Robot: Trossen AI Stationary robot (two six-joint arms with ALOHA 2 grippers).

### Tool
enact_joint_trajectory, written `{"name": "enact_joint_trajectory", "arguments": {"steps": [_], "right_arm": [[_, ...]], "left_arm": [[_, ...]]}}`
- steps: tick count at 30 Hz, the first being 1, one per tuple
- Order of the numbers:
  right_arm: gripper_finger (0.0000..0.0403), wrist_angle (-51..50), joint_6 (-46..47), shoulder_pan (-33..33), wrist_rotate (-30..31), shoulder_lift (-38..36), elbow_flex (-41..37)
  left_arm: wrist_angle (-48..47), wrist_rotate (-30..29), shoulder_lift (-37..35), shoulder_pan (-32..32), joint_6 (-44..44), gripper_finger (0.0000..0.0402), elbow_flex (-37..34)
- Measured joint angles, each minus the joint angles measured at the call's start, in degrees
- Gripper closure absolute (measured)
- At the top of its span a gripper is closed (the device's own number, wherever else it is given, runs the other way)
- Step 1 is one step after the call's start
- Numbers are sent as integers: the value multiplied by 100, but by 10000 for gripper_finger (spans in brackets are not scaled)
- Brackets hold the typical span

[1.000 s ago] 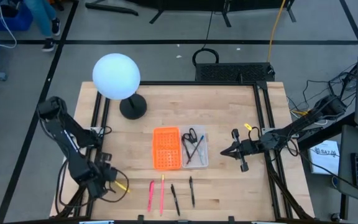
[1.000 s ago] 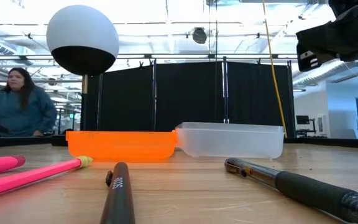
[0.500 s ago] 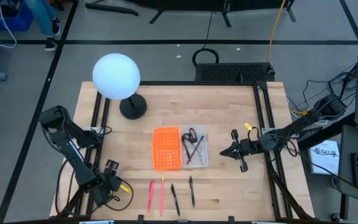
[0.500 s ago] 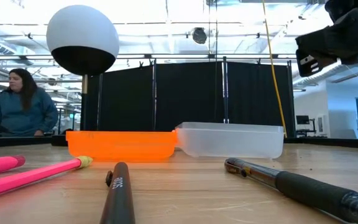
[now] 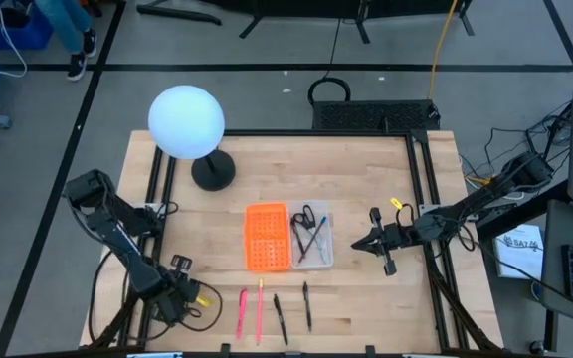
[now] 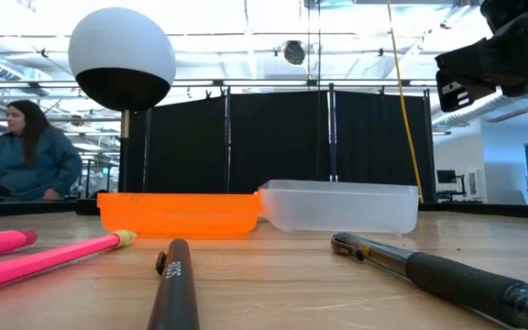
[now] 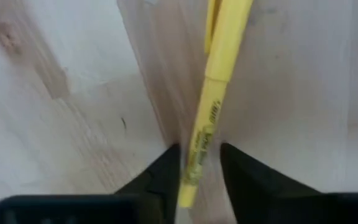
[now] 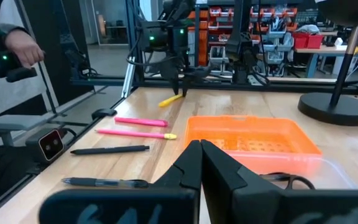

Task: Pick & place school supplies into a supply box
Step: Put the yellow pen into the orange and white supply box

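Observation:
A yellow highlighter [image 5: 198, 296] lies on the table near the near left corner. My left gripper [image 5: 181, 296] is down at it, with a finger on each side of it [image 7: 199, 163]. Two pink pens [image 5: 242, 310] and two black pens [image 5: 307, 304] lie along the near edge. The supply box stands mid-table as an orange half [image 5: 267, 237] and a clear half [image 5: 323, 249]. The clear half holds black-handled scissors [image 5: 307, 217] and thin pens. My right gripper [image 5: 370, 242] is shut and empty, right of the box. My left gripper is closing its two fingers around the yellow highlighter, close to one end of its barrel [image 7: 194, 168]. The fingers come from above, pointing down, one on each long side. The highlighter lies on the table, stretching away from the fingers.
A white globe lamp [image 5: 186, 121] on a black base [image 5: 213, 171] stands at the far left of the table. A person [image 6: 30, 156] is in the room beyond the table. There is bare wood between the box and the near row of pens.
My left gripper has gone toward the table's near edge and a little to the right, down onto the yellow highlighter. The highlighter has stayed in place. My right arm has kept still.

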Motion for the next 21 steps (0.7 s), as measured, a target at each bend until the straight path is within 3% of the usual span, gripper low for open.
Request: {"name": "enact_joint_trajectory", "arguments": {"steps": [6,13,21], "right_arm": [[403,-1,-12,0,-2,0,0],[403,0,-4,0,-4,0,0],[403,-87,-142,0,-17,0,2]], "left_arm": [[50,112,2,172,-422,380,-4],[86,197,-46,315,-1617,379,63],[244,-717,-251,584,-1265,382,969]]}}
